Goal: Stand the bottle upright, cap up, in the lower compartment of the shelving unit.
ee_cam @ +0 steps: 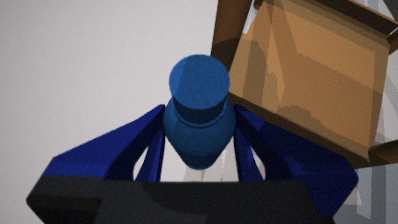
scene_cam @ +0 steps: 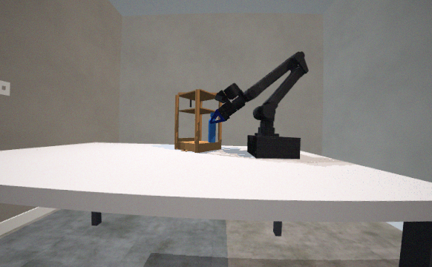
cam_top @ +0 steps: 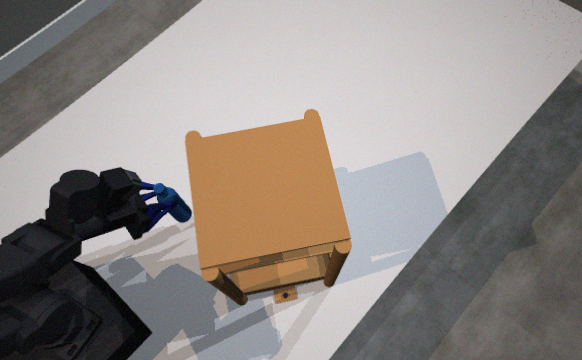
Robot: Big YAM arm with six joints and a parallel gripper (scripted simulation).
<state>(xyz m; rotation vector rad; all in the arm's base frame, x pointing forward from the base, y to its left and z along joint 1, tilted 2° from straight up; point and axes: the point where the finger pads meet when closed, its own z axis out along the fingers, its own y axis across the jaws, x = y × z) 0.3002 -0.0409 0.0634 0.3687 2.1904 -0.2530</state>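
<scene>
Near the middle of the white tabletop [cam_top: 381, 75] stands the wooden shelving unit [cam_top: 266, 190]; what can be seen of its lower compartment [cam_top: 276, 274] shows only bare floor behind the front lip. Just beside the unit's side toward the arm's base, the blue bottle [cam_top: 173, 202] hangs roughly upright, cap up, off the table. The gripper [ee_cam: 200, 132] clamps it at the neck. A corner post [ee_cam: 231, 27] stands close behind the bottle.
</scene>
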